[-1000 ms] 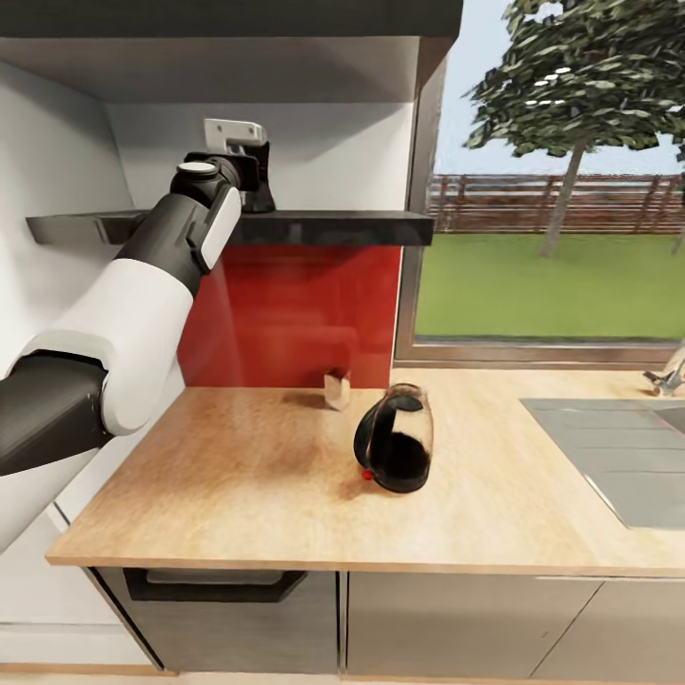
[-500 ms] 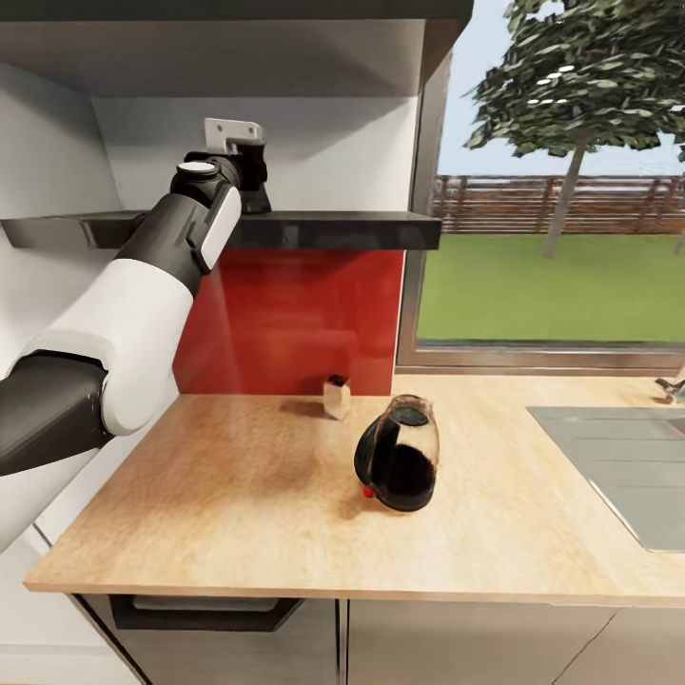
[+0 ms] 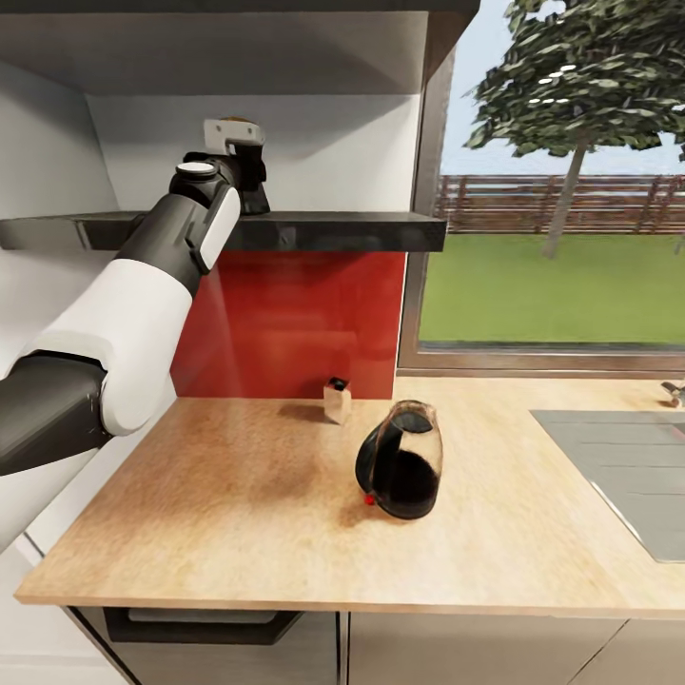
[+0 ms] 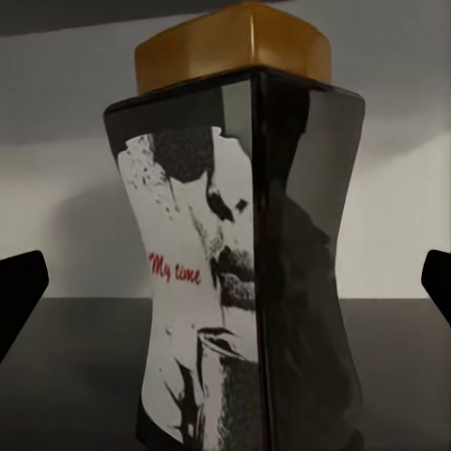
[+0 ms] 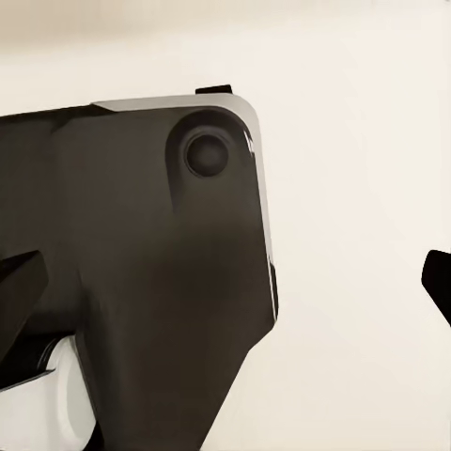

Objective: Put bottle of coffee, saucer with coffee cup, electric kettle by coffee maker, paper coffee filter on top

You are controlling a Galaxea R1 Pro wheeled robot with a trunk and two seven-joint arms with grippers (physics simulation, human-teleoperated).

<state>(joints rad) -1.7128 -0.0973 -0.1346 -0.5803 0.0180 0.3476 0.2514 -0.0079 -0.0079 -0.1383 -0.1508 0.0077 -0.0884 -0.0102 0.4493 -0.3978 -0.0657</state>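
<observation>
Bottle of coffee (image 4: 240,244) upright on shelf (image 3: 323,228), gold-lidded, between spread left gripper (image 4: 225,291) fingers, right gripper (image 5: 225,291) spread

Glossy dark glass-like walls on the coffee bottle (image 4: 235,272), w/ a matt amber plastic-looking lid (image 4: 233,42) and a smooth printed paper-style label (image 4: 193,301). Light wood-grain countertop (image 3: 238,514), satin finish; glossy red backsplash (image 3: 295,314); matt dark shelf (image 3: 333,230). Clear glossy glass on the carafe (image 3: 401,459), brushed grey metal look on the sink (image 3: 618,466), smooth white & matt black plastic shells on the left arm (image 3: 143,314).
</observation>
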